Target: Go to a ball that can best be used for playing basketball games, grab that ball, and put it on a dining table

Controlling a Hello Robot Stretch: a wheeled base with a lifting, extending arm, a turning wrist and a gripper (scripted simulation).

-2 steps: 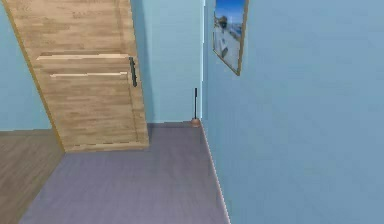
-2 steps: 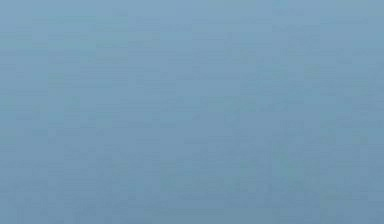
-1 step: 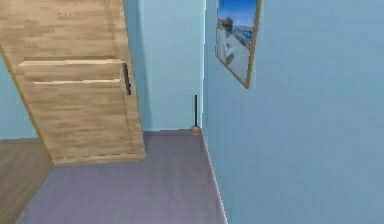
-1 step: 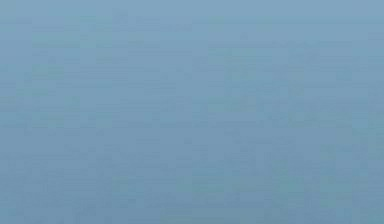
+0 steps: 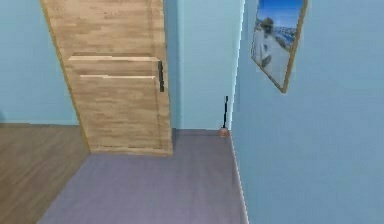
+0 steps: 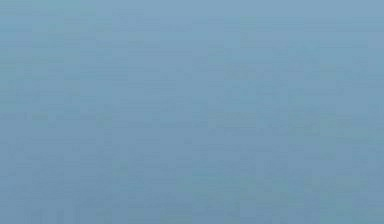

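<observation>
A wooden door (image 5: 110, 75) with a dark handle (image 5: 160, 76) stands ahead in a light blue wall. At the foot of the far corner there is a small orange speck (image 5: 224, 131) with a thin dark stick (image 5: 224, 112) rising from it; what it is cannot be told.
A framed picture (image 5: 277, 40) hangs on the blue wall (image 5: 320, 140) at the forward view's right. Grey-purple floor (image 5: 160, 190) runs toward the door, with wood floor (image 5: 30, 165) at the left. The arm side view shows a plain blue wall (image 6: 190, 110) close by.
</observation>
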